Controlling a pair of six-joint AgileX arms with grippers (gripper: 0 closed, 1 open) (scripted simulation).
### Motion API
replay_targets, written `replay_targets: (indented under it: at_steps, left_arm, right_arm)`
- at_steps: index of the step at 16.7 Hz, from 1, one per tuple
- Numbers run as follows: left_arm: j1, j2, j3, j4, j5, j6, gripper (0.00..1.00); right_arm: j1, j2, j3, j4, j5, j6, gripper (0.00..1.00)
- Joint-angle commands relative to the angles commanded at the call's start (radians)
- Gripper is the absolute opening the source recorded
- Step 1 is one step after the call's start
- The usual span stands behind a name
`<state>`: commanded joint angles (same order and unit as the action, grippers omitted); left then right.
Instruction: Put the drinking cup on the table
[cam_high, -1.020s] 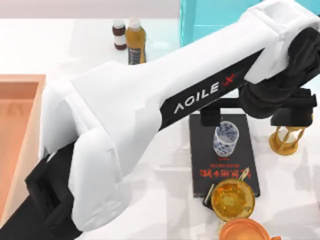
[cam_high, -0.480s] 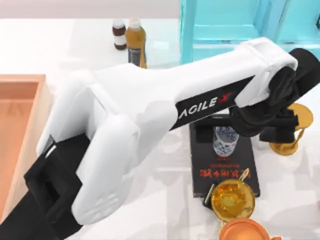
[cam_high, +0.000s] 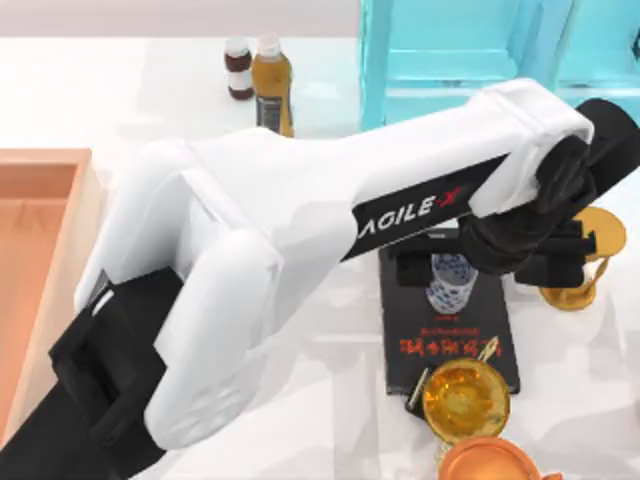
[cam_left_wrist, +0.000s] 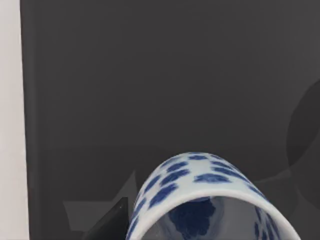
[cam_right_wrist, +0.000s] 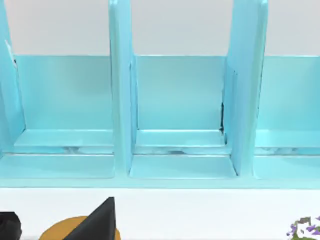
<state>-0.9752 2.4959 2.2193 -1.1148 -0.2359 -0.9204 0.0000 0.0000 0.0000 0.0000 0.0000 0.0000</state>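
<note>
The left pincer (cam_high: 452, 266) straddles the drinking cup (cam_high: 451, 283), its fingers spread either side, whether touching I cannot tell. The cup stands upright between them on the black book (cam_high: 448, 335); bare bench (cam_high: 330, 400) lies just leftward. Left arm is nearest.

From above, the left arm (cam_high: 300, 240) covers the desk's (cam_high: 60, 90) middle and the far edge of the black book (cam_high: 445, 335). Its tool (cam_high: 452, 268) sits over the drinking cup (cam_high: 450, 285), so I can't make out how the fingers stand. The orange pot (cam_high: 490, 462) is cut by the near edge, the wooden tray (cam_high: 30, 250) by the left edge. In the left wrist view the cup's rim runs off frame.
</note>
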Motion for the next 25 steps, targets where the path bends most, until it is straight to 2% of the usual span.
replay_targets:
  at_steps: [10,20,25]
  left_arm:
    - [0.000,0.000,0.000,0.000,0.000,0.000,0.02]
    - [-0.004,-0.001,0.001,-0.003,0.001,0.002,0.00]
    - [-0.007,-0.031,0.060,-0.099,-0.001,0.013,0.00]
  right_arm:
    - [0.000,0.000,0.000,0.000,0.000,0.000,1.00]
    - [0.000,0.000,0.000,0.000,0.000,0.000,1.00]
    - [0.000,0.000,0.000,0.000,0.000,0.000,1.00]
